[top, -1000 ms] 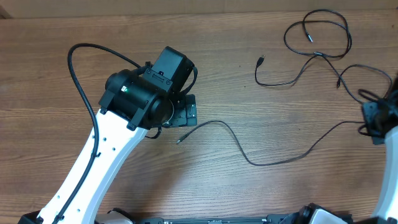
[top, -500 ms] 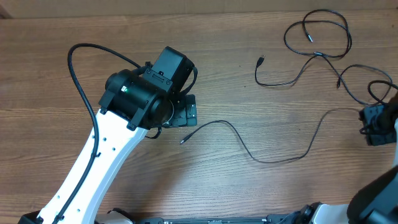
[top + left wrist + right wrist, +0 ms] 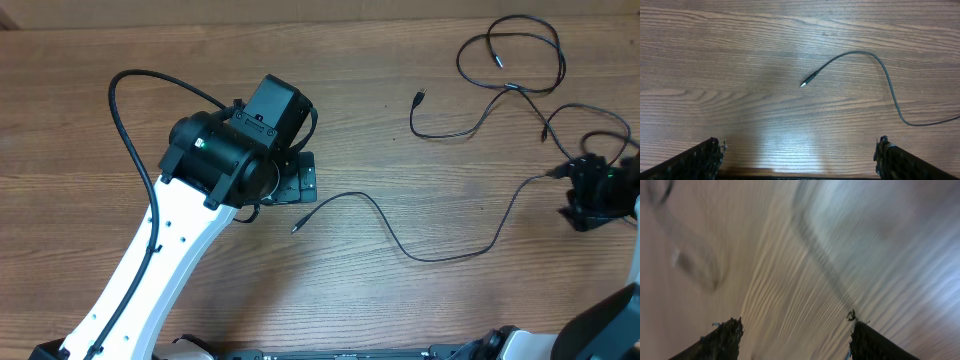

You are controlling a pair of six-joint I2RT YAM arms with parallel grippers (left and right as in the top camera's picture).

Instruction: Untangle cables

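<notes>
The left tool (image 3: 800,155) is released: its fingers (image 3: 700,159) stand wide apart at the lower corners of the left wrist view, with only bare counter (image 3: 715,55) between them. Just ahead of that gap lies the metal-tipped plug end (image 3: 808,80) of a long cable (image 3: 888,82), apart from both fingers. From the plug the cord arcs up and away to the right of the tool and leaves the view at the right edge. In the overhead view the same long cable (image 3: 440,257) starts near the left tool (image 3: 298,182), sags across the counter (image 3: 400,320) and climbs to the near side of the right tool (image 3: 588,196). Whether it touches that tool's fingers I cannot tell. Beyond the right tool, farther out on the counter, the other cables (image 3: 510,55) lie in loose, overlapping loops. One free plug (image 3: 420,97) points away toward the counter's far edge, and one loop (image 3: 600,112) curves close by the right tool. The right wrist view is badly smeared, but the right tool (image 3: 792,332) shows its fingers (image 3: 722,339) standing apart, released, with nothing visibly pinched. A dark streak that looks like a cable (image 3: 820,262) runs down toward the right-hand finger.
</notes>
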